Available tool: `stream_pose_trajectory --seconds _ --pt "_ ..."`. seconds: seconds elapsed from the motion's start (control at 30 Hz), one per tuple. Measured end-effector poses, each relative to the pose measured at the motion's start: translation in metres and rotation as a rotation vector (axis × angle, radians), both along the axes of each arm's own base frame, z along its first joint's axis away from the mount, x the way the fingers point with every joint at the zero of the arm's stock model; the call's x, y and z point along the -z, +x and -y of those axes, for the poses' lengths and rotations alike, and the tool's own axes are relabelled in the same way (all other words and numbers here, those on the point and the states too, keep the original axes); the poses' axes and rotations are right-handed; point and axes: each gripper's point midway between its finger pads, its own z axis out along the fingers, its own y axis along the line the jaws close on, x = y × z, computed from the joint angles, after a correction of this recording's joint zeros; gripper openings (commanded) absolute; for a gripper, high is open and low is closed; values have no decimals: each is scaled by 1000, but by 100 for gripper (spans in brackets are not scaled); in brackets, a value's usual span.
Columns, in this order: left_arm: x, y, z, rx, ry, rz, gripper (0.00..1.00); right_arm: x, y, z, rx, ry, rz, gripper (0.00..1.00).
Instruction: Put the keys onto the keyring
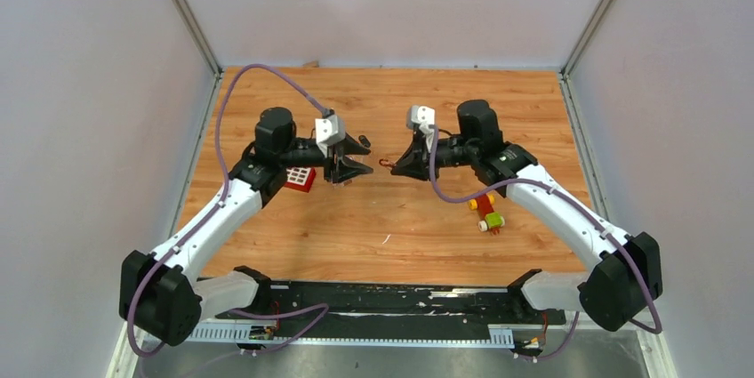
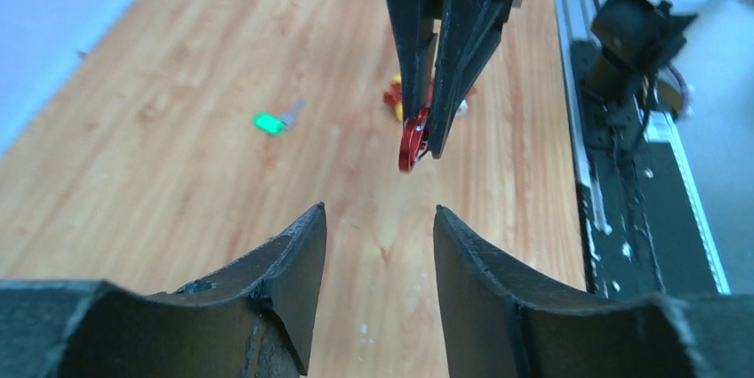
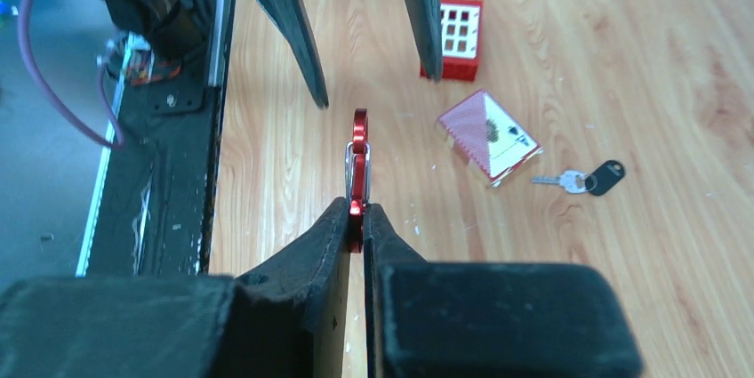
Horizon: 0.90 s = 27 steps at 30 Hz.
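Right gripper point(image 3: 356, 215) clamped on keyring point(image 3: 358, 151), held off table point(image 1: 391, 227). Left gripper point(image 2: 380, 222) jaws apart, empty, facing keyring, not touching. Green key point(image 2: 270, 120) and black key point(image 3: 594, 179) lie flat, well apart from keyring. Risk: thin pinch lets keyring twist when a key pushes in

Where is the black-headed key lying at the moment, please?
In the right wrist view, the black-headed key lies flat on the table at the right side, close beside the red patterned card but not touching it.
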Motion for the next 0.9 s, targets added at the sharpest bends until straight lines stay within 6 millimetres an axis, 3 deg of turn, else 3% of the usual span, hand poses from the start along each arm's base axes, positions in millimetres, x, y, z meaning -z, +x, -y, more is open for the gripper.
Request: stream_pose_trajectory --seconds 0.1,0.2,0.43,0.6,0.9 --pt "-27 12 -4 -33 -106 40 60 -18 9 3 27 88 -30 0" --pt "-43 5 0 -11 -219 49 60 -21 10 2 25 145 -67 0" --pt "-47 -12 10 74 -409 -19 56 -26 1 -3 -14 213 -117 0" --pt "-53 -21 15 115 -457 -22 51 -34 -4 -5 -52 243 -109 0" --pt "-61 -26 17 133 -492 -23 42 -32 -11 -5 -88 244 -118 0"
